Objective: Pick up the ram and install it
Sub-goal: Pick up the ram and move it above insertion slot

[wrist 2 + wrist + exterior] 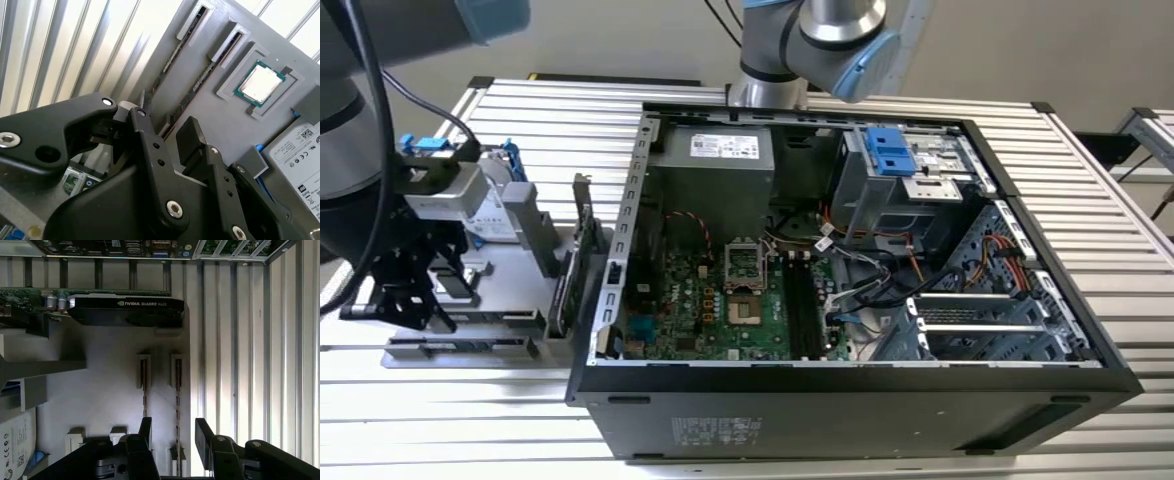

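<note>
Black angular gripper (174, 432) holds its fingers apart, straddling what looks like the thin dark circuit-board ram (177, 390), upright on edge in a slot of the matte grey plastic tray (100, 390), at nine o'clock from the open black metal computer case (854, 420) in the exterior view.

Parts holder (507, 280) sits beside the computer case (854, 420) (the exterior view's left).

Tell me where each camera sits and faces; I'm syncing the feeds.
Exterior view: off the arm, looking down into the open computer case; gripper at its left, over the grey tray.
First wrist view: on the wrist, looking down past the gripper onto the tray.
Second wrist view: on the wrist, slanting across the gripper.
Both wrist views share the tray's ram sticks.
</note>
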Motion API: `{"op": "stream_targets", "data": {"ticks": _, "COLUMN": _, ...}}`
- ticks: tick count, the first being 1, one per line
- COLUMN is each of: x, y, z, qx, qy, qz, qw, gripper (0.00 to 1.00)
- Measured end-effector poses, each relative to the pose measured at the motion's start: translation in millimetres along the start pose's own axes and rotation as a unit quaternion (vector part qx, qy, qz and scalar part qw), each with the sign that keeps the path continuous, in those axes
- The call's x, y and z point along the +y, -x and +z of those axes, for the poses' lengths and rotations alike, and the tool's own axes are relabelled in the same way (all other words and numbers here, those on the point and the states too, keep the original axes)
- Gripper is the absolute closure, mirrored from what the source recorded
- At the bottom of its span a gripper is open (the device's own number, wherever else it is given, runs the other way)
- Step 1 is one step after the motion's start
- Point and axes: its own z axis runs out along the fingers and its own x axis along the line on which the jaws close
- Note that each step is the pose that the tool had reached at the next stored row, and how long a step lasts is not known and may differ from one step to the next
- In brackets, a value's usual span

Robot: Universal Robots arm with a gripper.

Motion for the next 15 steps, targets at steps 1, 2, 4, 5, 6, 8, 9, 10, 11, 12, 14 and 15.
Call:
{"op": "stream_targets", "data": {"ticks": 1, "x": 0.0, "y": 0.0, "z": 0.8, "qx": 0.0, "qy": -0.0007, "qz": -0.002, "qw": 1.0, "gripper": 0.0}}
{"op": "stream_targets", "data": {"ticks": 2, "x": 0.0, "y": 0.1, "z": 1.6, "qx": 0.0001, "qy": -0.0021, "qz": -0.003, "qw": 1.0, "gripper": 0.0}}
{"op": "stream_targets", "data": {"ticks": 4, "x": -0.1, "y": 0.0, "z": 3.3, "qx": 0.0001, "qy": -0.0044, "qz": -0.008, "qw": 1.0, "gripper": 0.0}}
{"op": "stream_targets", "data": {"ticks": 5, "x": -0.1, "y": 0.0, "z": 3.9, "qx": 0.0002, "qy": -0.0057, "qz": -0.011, "qw": 0.9999, "gripper": 0.0}}
{"op": "stream_targets", "data": {"ticks": 6, "x": -0.1, "y": 0.0, "z": 4.6, "qx": 0.0002, "qy": -0.0071, "qz": -0.013, "qw": 0.9999, "gripper": 0.0}}
{"op": "stream_targets", "data": {"ticks": 8, "x": -0.2, "y": -0.1, "z": 6.1, "qx": 0.0003, "qy": -0.0102, "qz": -0.016, "qw": 0.9998, "gripper": 0.0}}
{"op": "stream_targets", "data": {"ticks": 9, "x": -0.3, "y": -0.1, "z": 6.8, "qx": 0.0003, "qy": -0.0108, "qz": -0.017, "qw": 0.9998, "gripper": 0.0}}
{"op": "stream_targets", "data": {"ticks": 10, "x": -0.3, "y": 0.0, "z": 7.4, "qx": 0.0004, "qy": -0.0108, "qz": -0.017, "qw": 0.9998, "gripper": 0.0}}
{"op": "stream_targets", "data": {"ticks": 11, "x": -0.3, "y": 0.1, "z": 8.3, "qx": 0.0004, "qy": -0.0108, "qz": -0.017, "qw": 0.9998, "gripper": 0.0}}
{"op": "stream_targets", "data": {"ticks": 12, "x": -0.3, "y": 0.2, "z": 9.4, "qx": 0.0004, "qy": -0.0108, "qz": -0.017, "qw": 0.9998, "gripper": 0.0}}
{"op": "stream_targets", "data": {"ticks": 14, "x": -0.4, "y": 1.0, "z": 11.8, "qx": 0.0006, "qy": -0.0112, "qz": -0.017, "qw": 0.9998, "gripper": 0.0}}
{"op": "stream_targets", "data": {"ticks": 15, "x": -0.5, "y": 1.0, "z": 13.0, "qx": 0.0007, "qy": -0.0115, "qz": -0.017, "qw": 0.9998, "gripper": 0.0}}
